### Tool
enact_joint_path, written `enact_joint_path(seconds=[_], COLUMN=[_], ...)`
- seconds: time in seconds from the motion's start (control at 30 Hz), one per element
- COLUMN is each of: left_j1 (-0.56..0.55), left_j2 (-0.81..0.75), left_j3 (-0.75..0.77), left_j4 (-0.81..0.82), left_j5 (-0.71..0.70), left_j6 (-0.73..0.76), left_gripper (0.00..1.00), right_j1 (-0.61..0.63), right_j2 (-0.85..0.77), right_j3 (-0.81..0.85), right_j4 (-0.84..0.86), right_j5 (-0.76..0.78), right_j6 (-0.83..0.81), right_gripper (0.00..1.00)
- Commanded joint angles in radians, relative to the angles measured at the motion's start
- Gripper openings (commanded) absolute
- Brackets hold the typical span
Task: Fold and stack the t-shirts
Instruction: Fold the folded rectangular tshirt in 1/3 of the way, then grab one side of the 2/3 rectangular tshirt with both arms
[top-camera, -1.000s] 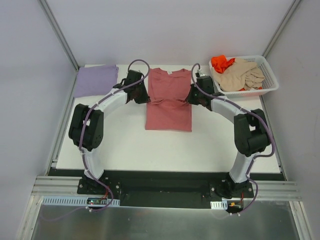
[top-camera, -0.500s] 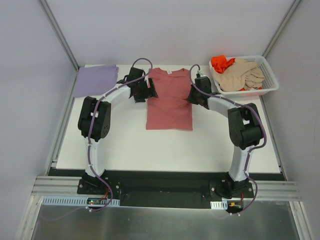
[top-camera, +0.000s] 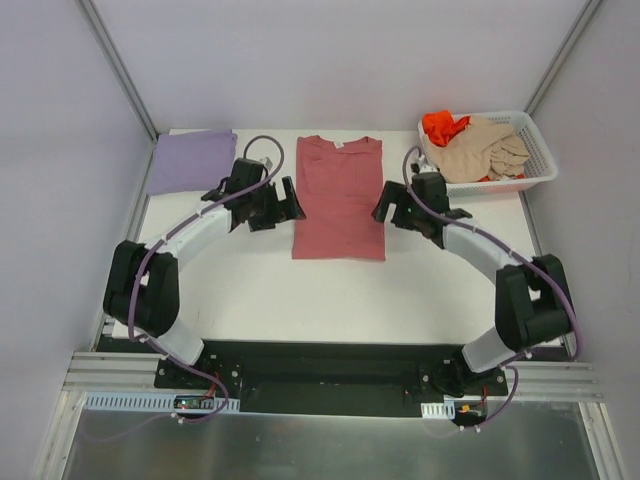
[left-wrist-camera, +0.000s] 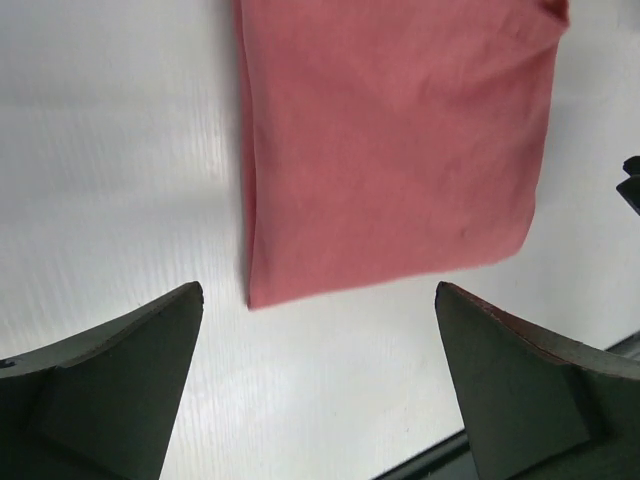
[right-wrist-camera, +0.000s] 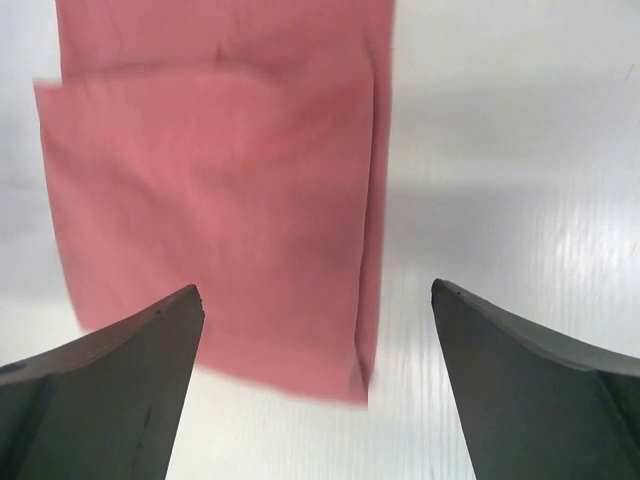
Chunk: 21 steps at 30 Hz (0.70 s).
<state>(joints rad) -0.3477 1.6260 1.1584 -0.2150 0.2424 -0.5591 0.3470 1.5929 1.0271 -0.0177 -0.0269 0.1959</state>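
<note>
A dusty rose-red t-shirt (top-camera: 340, 200) lies flat mid-table as a long narrow rectangle, its sides folded in and its collar at the far end. My left gripper (top-camera: 291, 201) is open just off its left edge, and my right gripper (top-camera: 384, 206) is open just off its right edge. In the left wrist view the open gripper (left-wrist-camera: 318, 290) hangs over bare table beside the shirt's corner (left-wrist-camera: 390, 150). The right wrist view has the open gripper (right-wrist-camera: 316, 288) above the shirt's edge (right-wrist-camera: 220, 200). A folded lavender t-shirt (top-camera: 190, 160) lies at the back left.
A white mesh basket (top-camera: 500, 186) at the back right holds a crumpled beige t-shirt (top-camera: 485, 150) and an orange one (top-camera: 443, 125). Grey walls close in the white table (top-camera: 330, 295) on both sides. The arms' black base rail runs along the near edge.
Both grippers have opened and let go of the rose-red shirt. They have drawn back from its folded-in sides, outward and toward the near edge. The shirt now lies smooth.
</note>
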Motion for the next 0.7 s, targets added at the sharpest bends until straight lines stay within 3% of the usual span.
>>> enact_joint_path(seconds=[0.0, 0.13, 0.3, 0.37, 0.5, 0.67], left_j1=[-0.042, -0.051, -0.089, -0.097, -0.105, -0.117], left_j2=[-0.044, -0.003, 0.061, 0.093, 0.133, 0.172], left_j3=[-0.146, -0.192, -0.195, -0.183, -0.174, -0.155], left_j4=[0.029, 0.062, 0.062, 0.062, 0.060, 0.051], left_j5=[0.047, 0.100, -0.003, -0.022, -0.025, -0.055], left_j6=[-0.033, -0.053, -0.088, -0.091, -0.104, -0.099], left_gripper=[0.98, 0.80, 0.67, 0.60, 0.47, 0.34], right_j1=[0.006, 0.006, 0.015, 0.015, 0.018, 0.038], right_j2=[-0.123, -0.100, -0.030, -0.005, 0.009, -0.005], right_j3=[-0.186, -0.272, -0.271, -0.266, -0.265, -0.282], right_j4=[-0.008, 0.050, 0.044, 0.041, 0.041, 0.038], right_j5=[-0.158, -0.202, -0.148, -0.131, -0.151, -0.146], right_j6=[0.085, 0.145, 0.169, 0.169, 0.181, 0.198], right_gripper=[1.00, 0.95, 0.75, 0.60, 0.40, 0.37])
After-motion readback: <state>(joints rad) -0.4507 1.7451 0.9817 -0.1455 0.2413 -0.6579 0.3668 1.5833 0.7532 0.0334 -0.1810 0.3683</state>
